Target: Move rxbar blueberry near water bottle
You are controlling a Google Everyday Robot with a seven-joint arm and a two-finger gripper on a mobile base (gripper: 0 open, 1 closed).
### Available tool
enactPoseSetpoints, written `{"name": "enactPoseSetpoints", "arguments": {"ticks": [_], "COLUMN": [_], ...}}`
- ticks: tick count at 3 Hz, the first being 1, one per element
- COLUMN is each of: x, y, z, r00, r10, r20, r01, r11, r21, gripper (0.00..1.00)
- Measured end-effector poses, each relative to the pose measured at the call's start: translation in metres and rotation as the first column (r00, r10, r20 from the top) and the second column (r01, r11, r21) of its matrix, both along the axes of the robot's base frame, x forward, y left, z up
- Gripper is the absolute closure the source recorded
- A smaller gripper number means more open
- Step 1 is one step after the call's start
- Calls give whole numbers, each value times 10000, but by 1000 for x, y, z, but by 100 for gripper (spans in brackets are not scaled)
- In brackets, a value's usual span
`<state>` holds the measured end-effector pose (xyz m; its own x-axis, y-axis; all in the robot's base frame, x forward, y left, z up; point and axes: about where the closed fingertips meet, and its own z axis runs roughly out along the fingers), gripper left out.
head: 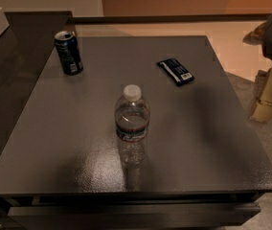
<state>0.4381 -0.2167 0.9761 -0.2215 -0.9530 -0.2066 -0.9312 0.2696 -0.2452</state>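
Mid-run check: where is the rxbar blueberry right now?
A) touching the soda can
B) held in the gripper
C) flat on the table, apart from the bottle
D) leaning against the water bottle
C: the rxbar blueberry lies flat on the table, well apart from the water bottle. The gripper hangs beyond the table's right edge, away from the bar.

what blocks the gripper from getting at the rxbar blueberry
Likely yes, nothing blocks it: the gripper hangs off the right side of the table, the rxbar blueberry lies nearest that side, and the water bottle and soda can stand further left.
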Motion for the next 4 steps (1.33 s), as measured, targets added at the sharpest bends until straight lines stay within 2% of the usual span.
{"name": "enactPoseSetpoints", "arguments": {"ticks": [2,3,4], "x": [5,26,61], "y": [1,2,7], "z": [-1,-5,-13], "r00": [10000,9992,9954], "r10": [16,-261,-888], "r20": [-94,-304,-355], "r01": [-16,262,897], "r11": [10000,9997,9957], "r21": [-58,24,226], "gripper": [0,0,0]}}
